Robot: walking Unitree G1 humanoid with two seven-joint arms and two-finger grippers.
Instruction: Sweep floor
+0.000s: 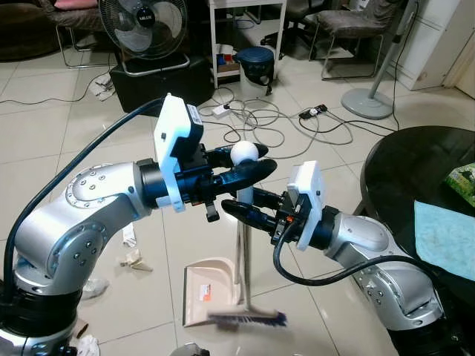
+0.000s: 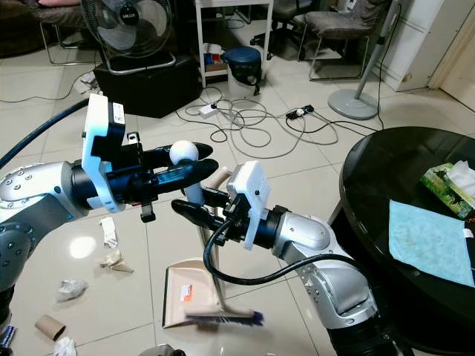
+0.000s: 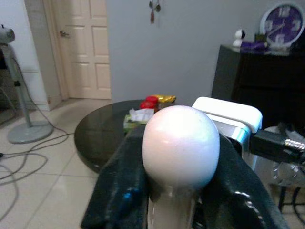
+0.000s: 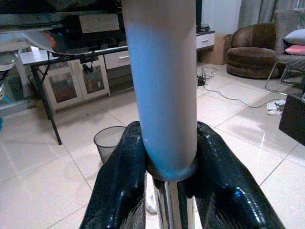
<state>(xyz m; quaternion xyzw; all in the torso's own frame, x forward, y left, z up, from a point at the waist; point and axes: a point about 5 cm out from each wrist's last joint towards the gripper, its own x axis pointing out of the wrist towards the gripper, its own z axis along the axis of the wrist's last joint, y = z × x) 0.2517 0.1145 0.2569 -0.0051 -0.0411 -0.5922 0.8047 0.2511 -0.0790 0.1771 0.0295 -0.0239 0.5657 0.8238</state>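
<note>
Left wrist view, left end effector (image 3: 183,191) clamping broom (image 1: 245,245) knob, right end effector (image 4: 167,181) gripping shaft.

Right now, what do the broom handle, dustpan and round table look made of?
Broom handle: pale, smooth plastic-looking grip sleeve and round knob, with a shiny metal tube below.
Dustpan: beige, matte, likely molded plastic.
Round table: black, glossy top mirroring the room, possibly glass or lacquer.

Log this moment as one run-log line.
left gripper: shut on broom knob | right gripper: shut on broom handle | bristles beside dustpan
</note>
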